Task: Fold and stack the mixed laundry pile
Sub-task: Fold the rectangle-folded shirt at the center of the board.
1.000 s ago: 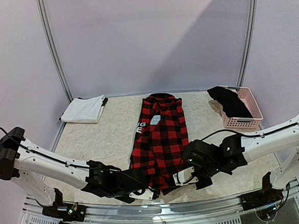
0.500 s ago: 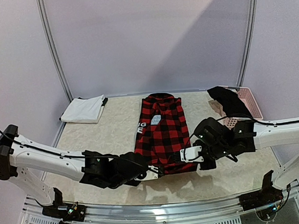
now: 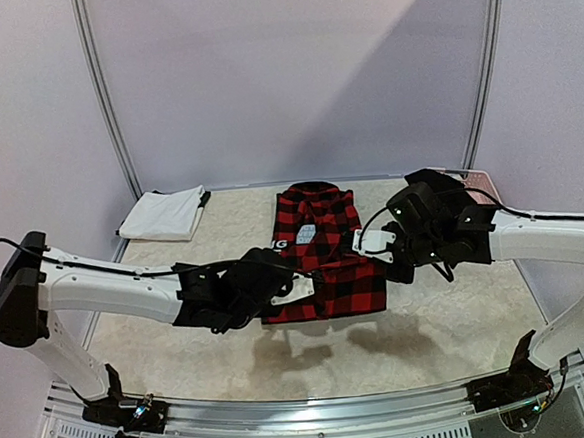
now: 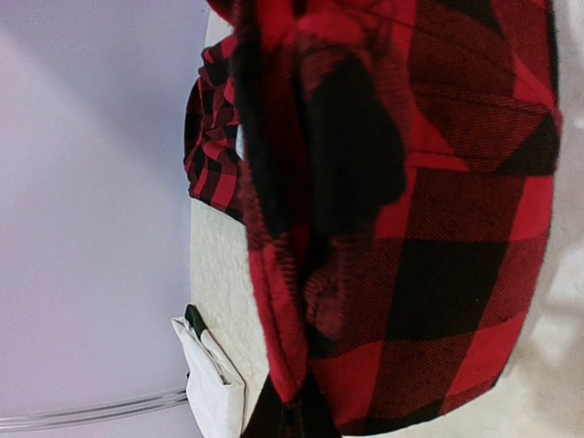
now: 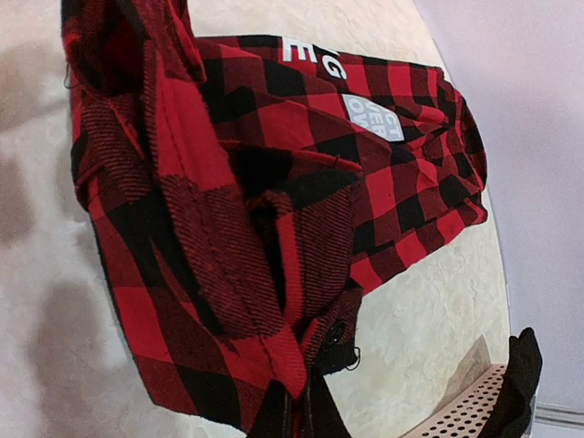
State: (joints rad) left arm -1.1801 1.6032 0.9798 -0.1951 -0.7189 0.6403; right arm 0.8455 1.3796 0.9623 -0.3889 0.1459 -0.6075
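Observation:
The red-and-black checked flannel shirt [image 3: 318, 227] lies lengthwise mid-table, collar at the far end. Its near hem is raised and doubled back over its middle. My left gripper [image 3: 297, 286] is shut on the hem's left corner [image 4: 283, 365], and in the left wrist view the cloth hangs from the pinched fingers [image 4: 294, 415]. My right gripper [image 3: 368, 242] is shut on the hem's right corner, next to a black button [image 5: 333, 333], at the bottom of the right wrist view [image 5: 297, 411]. A folded white cloth [image 3: 161, 215] lies at the far left. A dark garment [image 3: 432, 181] drapes over the basket.
The pink perforated basket [image 5: 456, 415] stands at the far right, mostly behind my right arm in the top view. The folded white cloth [image 4: 214, 383] lies near the table's back-left corner. A pale table surface [image 3: 209, 325] spreads in front of the shirt, with walls close behind.
Both grippers have lifted the shirt's near hem and carried it away from the table's front edge toward the collar, so the shirt is now doubled over and shorter.

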